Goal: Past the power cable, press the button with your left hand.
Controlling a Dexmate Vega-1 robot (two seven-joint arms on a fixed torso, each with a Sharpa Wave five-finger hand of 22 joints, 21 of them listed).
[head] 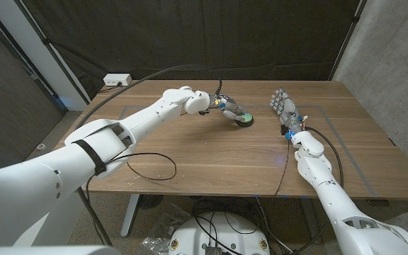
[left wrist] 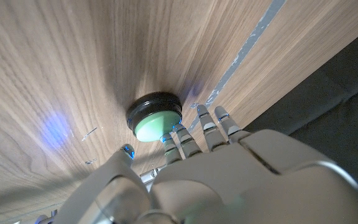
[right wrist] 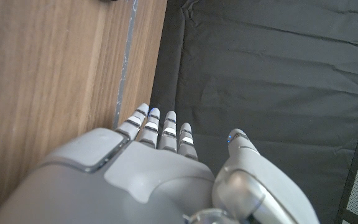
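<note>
Near the middle of the brown wooden counter (head: 211, 152), towards its far edge, a round green push button in a black ring base (head: 244, 119) is seen standing upright. The white left hand (head: 227, 106) is stretched out over it from the robot's left side. From the left wrist view, one of the outstretched fingers (left wrist: 168, 138) is seen touching the green cap of the button (left wrist: 155, 120), while the others are held straight and slightly apart beside it; nothing is gripped by them. A strip of pale tape (left wrist: 247, 46) is seen running across the wood just beside the button.

On the near left part of the counter, a thin black power cable (head: 151, 166) is laid in a loose loop, well apart from the button and on the robot's side of it. A thicker black cable (head: 154, 74) is seen arching behind the left arm near the far edge.

To the right of the button, the white right hand (head: 284, 110) is held upright above the counter, fingers (right wrist: 157, 127) extended and lying close side by side, with nothing held. It is kept apart from the button. Dark cloth (head: 211, 35) hangs behind the counter, and a white box (head: 117, 80) is seen beyond its far left corner.
</note>
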